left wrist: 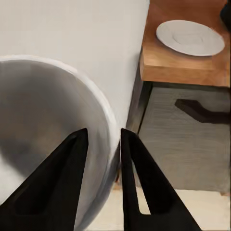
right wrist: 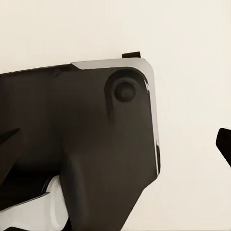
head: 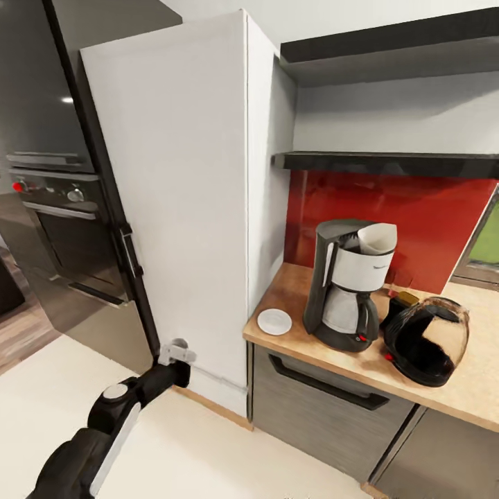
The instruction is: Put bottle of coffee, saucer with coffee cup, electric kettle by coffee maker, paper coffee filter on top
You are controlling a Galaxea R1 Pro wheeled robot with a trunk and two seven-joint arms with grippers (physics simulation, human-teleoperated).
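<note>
The coffee maker stands on the kitchen countertop, with the paper coffee filter sitting in its top. To its left lies the bare white saucer. On the other side is the electric kettle, and it looks tilted. Between them and further back, the amber top of the bottle of coffee peeks out. My left gripper hangs low beside the white cabinet, shut on the rim of the coffee cup. In the right wrist view my right gripper is open over my own dark base.
A tall white cabinet stands between my left arm and the counter end. A black oven column is further left. Dark shelves hang over a red backsplash. A grey drawer with a black handle sits under the countertop. Pale floor lies below.
</note>
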